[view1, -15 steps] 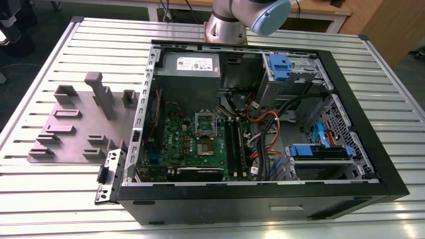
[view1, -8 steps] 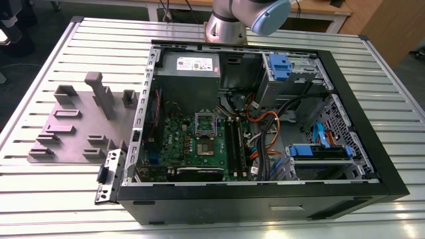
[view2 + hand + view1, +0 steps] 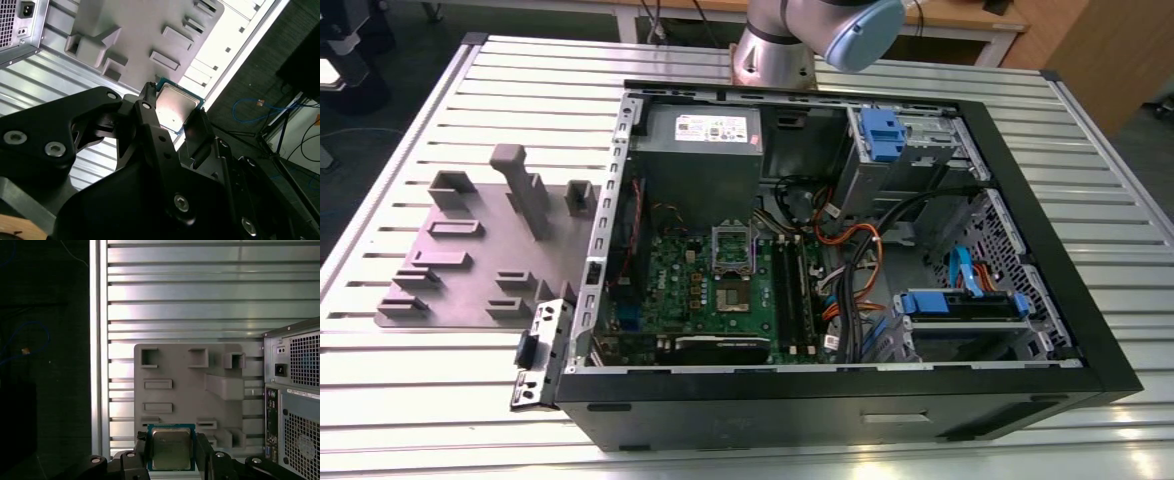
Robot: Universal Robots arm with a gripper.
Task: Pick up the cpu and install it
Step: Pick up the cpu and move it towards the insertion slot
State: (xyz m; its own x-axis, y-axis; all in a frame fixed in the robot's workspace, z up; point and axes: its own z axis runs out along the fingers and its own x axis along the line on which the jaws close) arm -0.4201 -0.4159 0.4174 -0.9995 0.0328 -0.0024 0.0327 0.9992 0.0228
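The cpu (image 3: 171, 447) is a flat square chip with a silver metal top and a thin dark green rim. My gripper (image 3: 171, 454) is shut on it, one black finger (image 3: 141, 450) against each side edge. Both wrist views show the chip held in the air above the grey fixture plate (image 3: 185, 385). The second wrist view has the cpu (image 3: 176, 106) sitting between the gripper (image 3: 174, 114) fingertips with its metal top facing the camera. In the exterior view, the green motherboard (image 3: 720, 290) lies inside the open computer case (image 3: 854, 400).
The grey fixture plate (image 3: 480, 250) has raised holders and lies on the slatted metal table (image 3: 440, 400) at the exterior view's left. The case's rear panel (image 3: 295, 405) stands beside the plate. Cables and blue drive brackets (image 3: 961, 300) crowd the case's other half. The arm (image 3: 814, 35) rises behind the case.
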